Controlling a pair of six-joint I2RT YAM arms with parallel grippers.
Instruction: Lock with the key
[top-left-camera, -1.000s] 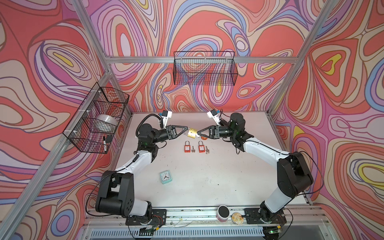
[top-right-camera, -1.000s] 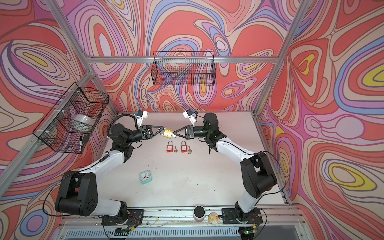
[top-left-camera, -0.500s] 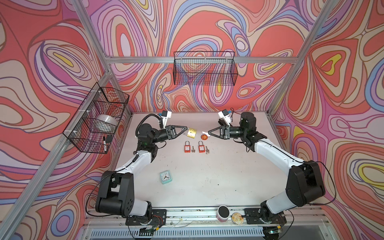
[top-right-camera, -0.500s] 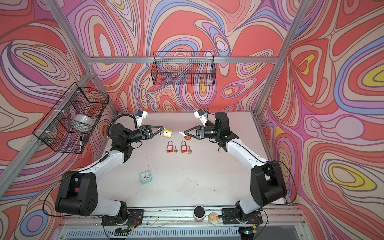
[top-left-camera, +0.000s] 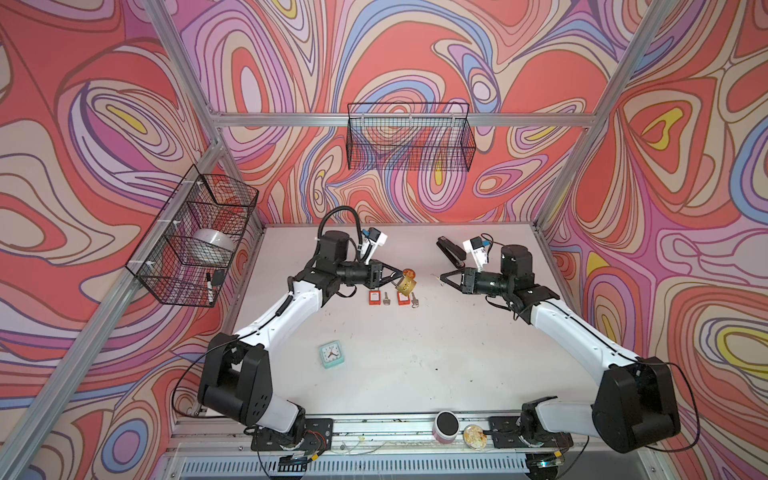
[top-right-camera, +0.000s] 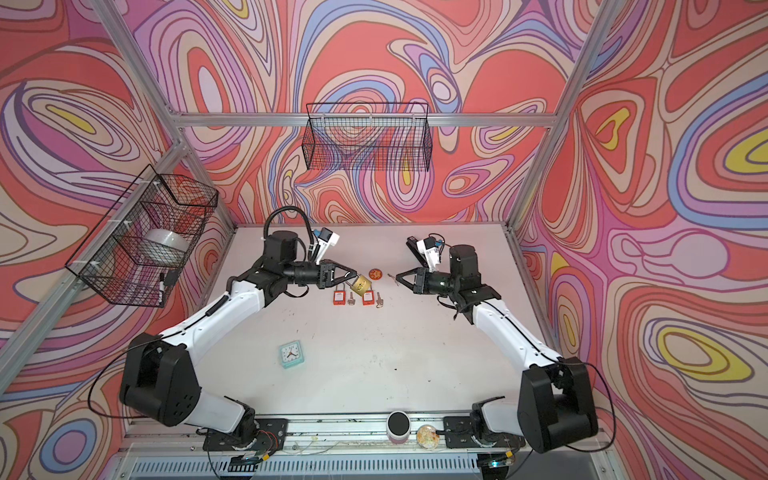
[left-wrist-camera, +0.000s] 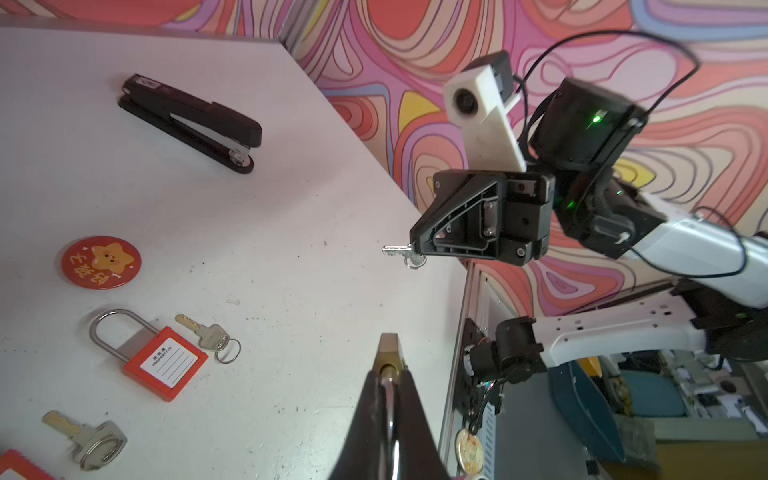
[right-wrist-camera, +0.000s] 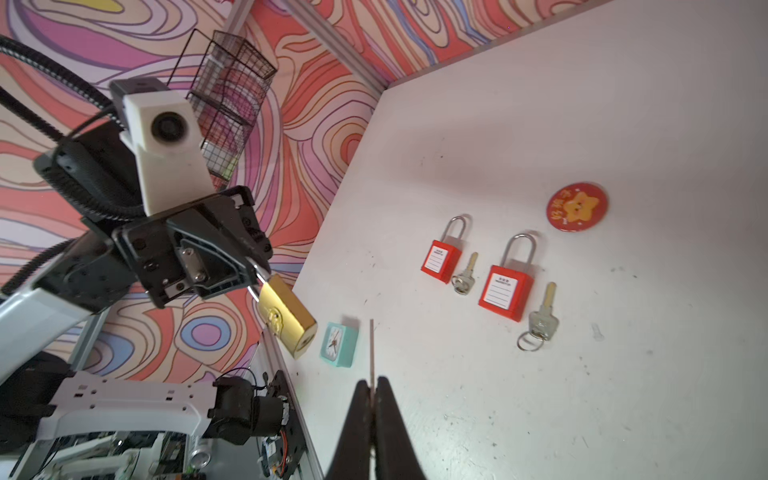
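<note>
Holding a brass padlock (right-wrist-camera: 286, 316) aloft by its shackle, the left fingers (right-wrist-camera: 216, 257) are clamped tight on the steel loop; the body hangs tilted just below them, clear of the tabletop (top-left-camera: 415, 365); opposite, the right fingers (left-wrist-camera: 461, 220) are pinched together on the head of a small silver key (left-wrist-camera: 398, 250), its blade sticking out toward the lock. — Stringer

How far along is the job; is it locked? — Desk

Nearly done, by my reading; key and padlock are near but apart in both top views, with open air between them; the keyway on the padlock's end face, seen from the right wrist, has nothing in it; whether the shackle is latched I cannot tell, since the fingers cover its top; both pieces are in hand, and with the key already drawn back out of the lock, what looks left is setting the padlock down. — Stringer

And the arms? — Desk

Both reach forward from the near rail, forearms rising, wrists roughly level, tips facing each other over the middle of the tabletop; the left arm carries its lock above two red padlocks (top-left-camera: 375, 297) that lie flat, each with a spare key (top-left-camera: 387, 298) beside it; those look untouched; lining a thin blade up with a dangling lock was, I judge, the fiddly part. — Stringer
</note>
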